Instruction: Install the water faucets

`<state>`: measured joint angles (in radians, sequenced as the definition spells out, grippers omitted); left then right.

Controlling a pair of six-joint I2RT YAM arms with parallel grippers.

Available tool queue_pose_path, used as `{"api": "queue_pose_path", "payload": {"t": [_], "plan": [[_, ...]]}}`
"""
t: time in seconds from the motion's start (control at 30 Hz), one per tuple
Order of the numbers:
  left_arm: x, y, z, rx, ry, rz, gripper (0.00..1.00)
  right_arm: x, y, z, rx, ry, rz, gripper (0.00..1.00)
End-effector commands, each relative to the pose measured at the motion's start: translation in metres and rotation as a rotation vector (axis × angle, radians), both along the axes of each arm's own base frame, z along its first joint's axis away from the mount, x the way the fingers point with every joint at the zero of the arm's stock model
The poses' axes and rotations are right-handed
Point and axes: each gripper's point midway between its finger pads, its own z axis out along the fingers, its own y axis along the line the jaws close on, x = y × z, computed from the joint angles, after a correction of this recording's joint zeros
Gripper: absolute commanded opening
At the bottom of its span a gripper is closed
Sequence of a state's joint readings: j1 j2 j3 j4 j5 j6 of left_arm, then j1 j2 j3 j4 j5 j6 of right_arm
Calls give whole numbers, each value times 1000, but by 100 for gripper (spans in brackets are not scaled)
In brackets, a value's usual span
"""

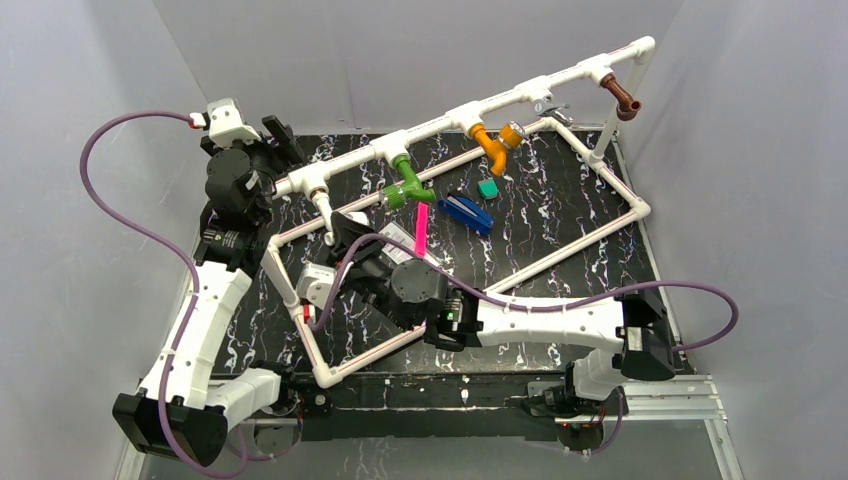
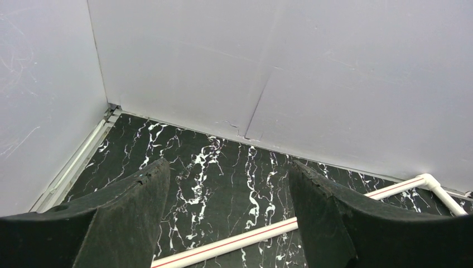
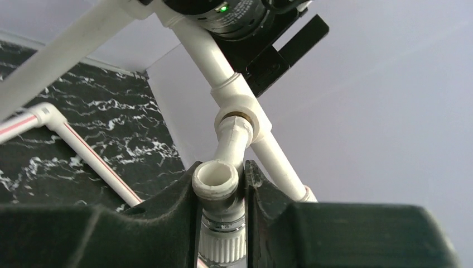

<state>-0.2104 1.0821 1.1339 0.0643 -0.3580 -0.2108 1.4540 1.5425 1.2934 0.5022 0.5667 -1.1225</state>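
1. Four taps hang from the pipe frame: green faucet, orange faucet, silver faucet, brown faucet.
2. Right pincer clamps the white faucet near its spout, stem at the tee.
3. Left pincer spread wide, empty.
4. Judged light, rigid, slick plastic; grip the body, not the knob.

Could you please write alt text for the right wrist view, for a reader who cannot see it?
The right gripper is shut on the white faucet, whose open round end faces the camera and whose stem meets a tee fitting on the white pipe frame. Black marbled table lies at left, a pale wall behind.
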Motion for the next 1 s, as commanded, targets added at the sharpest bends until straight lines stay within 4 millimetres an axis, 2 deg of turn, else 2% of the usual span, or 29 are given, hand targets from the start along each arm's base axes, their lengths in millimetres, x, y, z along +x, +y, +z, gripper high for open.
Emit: {"api": "queue_pose_path", "payload": {"t": [0.0,0.2,0.53,0.77,0.97], "plan": [[-28,12,-155,115,520,27,75,10,1,19,432,286,14,1],[-28,12,-156,116,522,28,75,10,-3,26,683,457,40,1],[-28,12,-157,114,526,27,75,7,-23,37,1134,815,139,1],[-28,13,-157,114,525,28,75,4,-26,35,1381,1074,209,1],[-28,12,-158,113,528,28,75,8,-25,24,1576,1328,252,1]]}}
